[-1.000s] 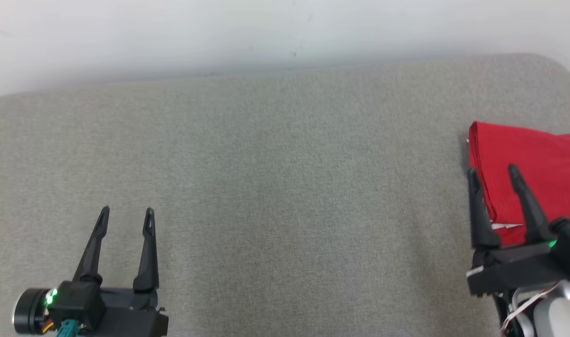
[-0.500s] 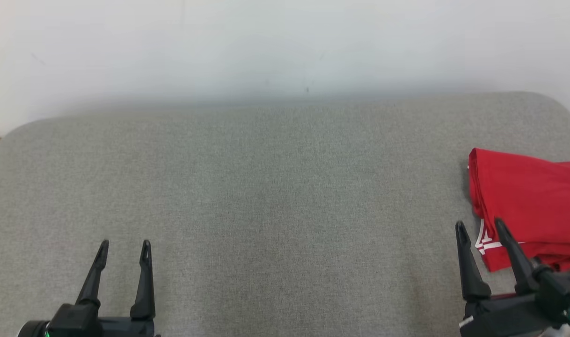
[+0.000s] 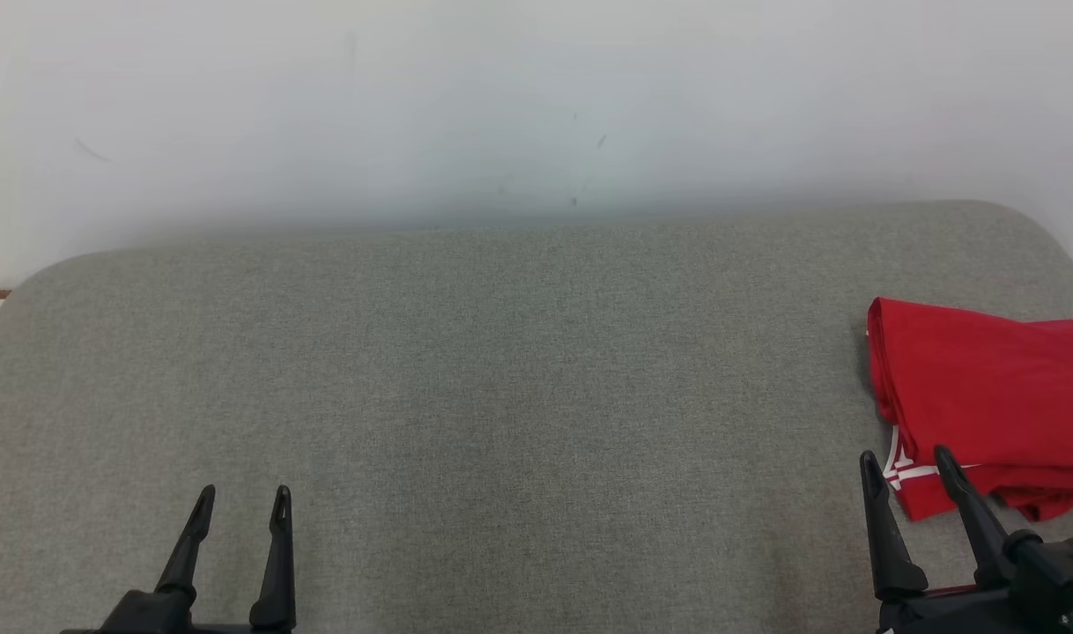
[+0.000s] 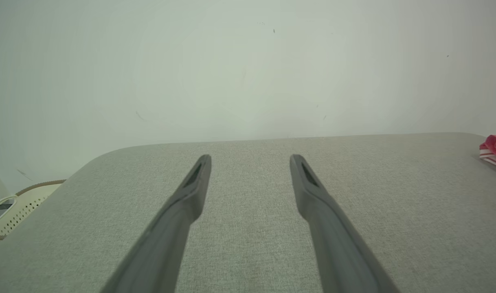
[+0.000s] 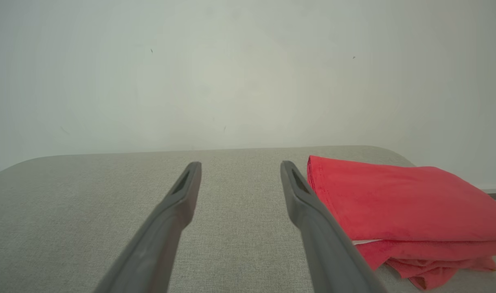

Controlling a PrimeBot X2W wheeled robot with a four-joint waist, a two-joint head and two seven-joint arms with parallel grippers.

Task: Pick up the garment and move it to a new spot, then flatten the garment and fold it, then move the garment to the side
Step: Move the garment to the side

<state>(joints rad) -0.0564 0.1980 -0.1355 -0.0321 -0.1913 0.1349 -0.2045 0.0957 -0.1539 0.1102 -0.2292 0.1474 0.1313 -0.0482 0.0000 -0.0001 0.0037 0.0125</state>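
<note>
A folded red garment (image 3: 986, 396) with white stripes lies at the right edge of the grey padded table (image 3: 519, 387). In the right wrist view the garment (image 5: 398, 207) is a flat stack just right of my fingers. My right gripper (image 3: 906, 462) stands open at the lower right, close in front of the garment and holding nothing. At the lower left my left gripper (image 3: 241, 495) is open and empty over bare table. The left wrist view catches a corner of the garment (image 4: 495, 149) at its far right.
A white wall (image 3: 501, 106) rises behind the table's far edge. The left wrist view has a pale perforated basket (image 4: 16, 207) beyond the table's left corner. The table's corners are rounded.
The head camera has tilted up, so more wall shows and everything sits lower in the picture. Both grippers have drawn back toward the near edge; the right one has come off the garment.
</note>
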